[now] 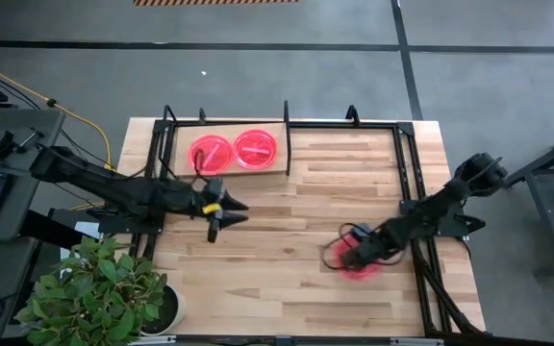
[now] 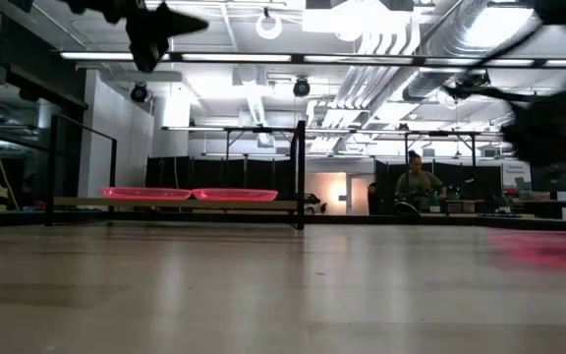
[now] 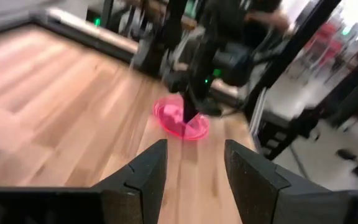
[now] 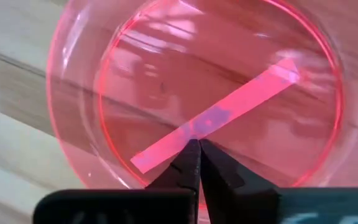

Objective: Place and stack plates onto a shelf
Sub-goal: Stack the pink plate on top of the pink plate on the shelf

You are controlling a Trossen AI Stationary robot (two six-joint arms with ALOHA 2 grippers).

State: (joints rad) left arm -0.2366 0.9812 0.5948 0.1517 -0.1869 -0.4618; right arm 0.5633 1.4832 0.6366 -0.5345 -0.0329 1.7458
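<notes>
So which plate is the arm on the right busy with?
Start at the wooden tabletop and find the shelf in its far left corner, where two plates lie side by side. The one you want lies apart, near the front right, under the right claw.

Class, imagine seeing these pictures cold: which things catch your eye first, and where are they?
Two pink plates lie side by side on the shelf at the table's far left. The right gripper, fingers closed, sits low over another pink plate at the front right. The left gripper hangs open mid-table.
</notes>
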